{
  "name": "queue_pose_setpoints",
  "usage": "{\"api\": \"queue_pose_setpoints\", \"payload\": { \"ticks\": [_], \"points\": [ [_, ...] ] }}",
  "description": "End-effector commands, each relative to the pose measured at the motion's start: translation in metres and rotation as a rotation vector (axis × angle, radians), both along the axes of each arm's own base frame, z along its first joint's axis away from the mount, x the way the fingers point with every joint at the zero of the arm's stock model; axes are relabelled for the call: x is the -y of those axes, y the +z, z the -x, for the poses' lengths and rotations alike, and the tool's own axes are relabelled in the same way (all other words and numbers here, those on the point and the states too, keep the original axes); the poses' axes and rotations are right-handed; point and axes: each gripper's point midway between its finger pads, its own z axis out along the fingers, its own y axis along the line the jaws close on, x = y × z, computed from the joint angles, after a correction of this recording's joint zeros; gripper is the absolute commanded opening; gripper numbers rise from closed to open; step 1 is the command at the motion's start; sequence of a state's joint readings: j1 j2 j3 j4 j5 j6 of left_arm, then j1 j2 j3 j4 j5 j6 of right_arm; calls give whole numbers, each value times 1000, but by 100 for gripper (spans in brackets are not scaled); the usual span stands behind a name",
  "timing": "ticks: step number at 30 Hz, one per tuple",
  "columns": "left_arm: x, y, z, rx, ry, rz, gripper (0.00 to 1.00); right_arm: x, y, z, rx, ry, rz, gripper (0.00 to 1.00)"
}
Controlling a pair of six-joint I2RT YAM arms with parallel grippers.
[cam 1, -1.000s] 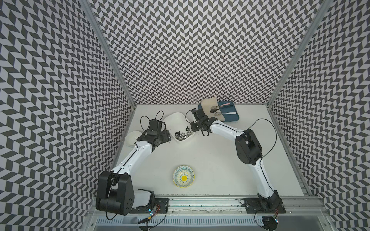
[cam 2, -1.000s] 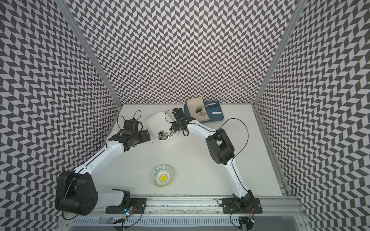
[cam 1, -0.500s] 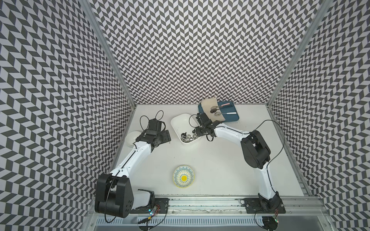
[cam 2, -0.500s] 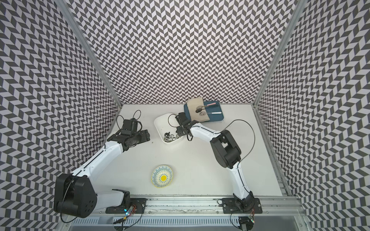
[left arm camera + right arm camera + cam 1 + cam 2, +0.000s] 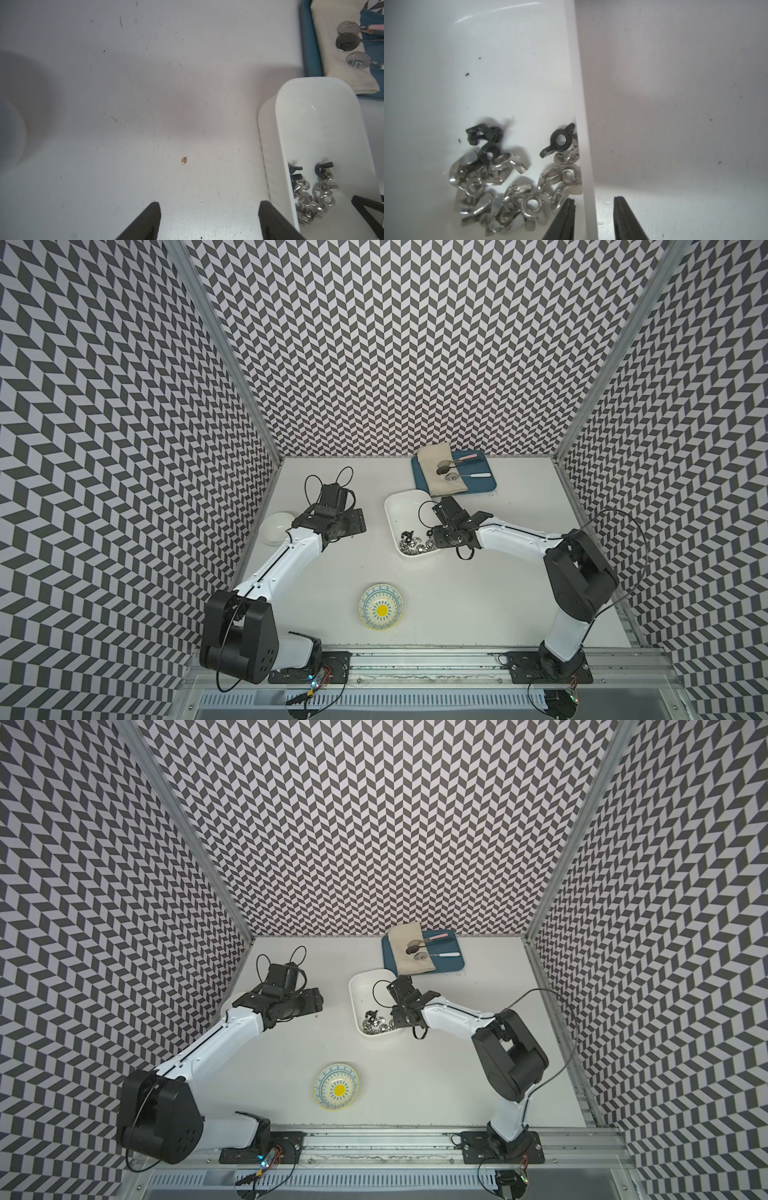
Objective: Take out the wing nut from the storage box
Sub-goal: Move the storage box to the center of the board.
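My right fingers (image 5: 564,222) stand apart, astride the wall of the box (image 5: 579,83). One is inside, just beside the wing nuts (image 5: 508,187), and the other is outside, over the bench (image 5: 675,124). Neither visibly presses the wall, and they hold nothing. The wing nuts lie heaped in the end of the box nearer my base, all still inside it. Most are silver and three are black, and one black nut (image 5: 559,141) lies close against the wall. The rest of the box floor is bare.

My left fingers (image 5: 145,224) are also apart and empty, well above open bench near the box but clear of it. A small tan crumb (image 5: 184,160) lies ahead of them.

In a top view the tray (image 5: 482,485) sits just behind the box, carrying a cloth (image 5: 440,477) and spoons (image 5: 453,466). The patterned bowl (image 5: 380,606) is well apart, toward the front. A white bowl (image 5: 276,526) rests beside my left arm
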State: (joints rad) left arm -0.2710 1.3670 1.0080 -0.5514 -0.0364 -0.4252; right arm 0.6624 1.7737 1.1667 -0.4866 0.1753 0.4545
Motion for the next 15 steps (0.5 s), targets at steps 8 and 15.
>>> {"api": "queue_pose_setpoints", "payload": {
  "ticks": [8, 15],
  "points": [
    [8, 0, 0, -13, 0, -10, 79, -36, 114, -28, 219, 144, -110, 53],
    [9, -7, 6, -35, 5, -5, 79, -96, 79, -21, 134, 331, -203, 46]
  ]
}}
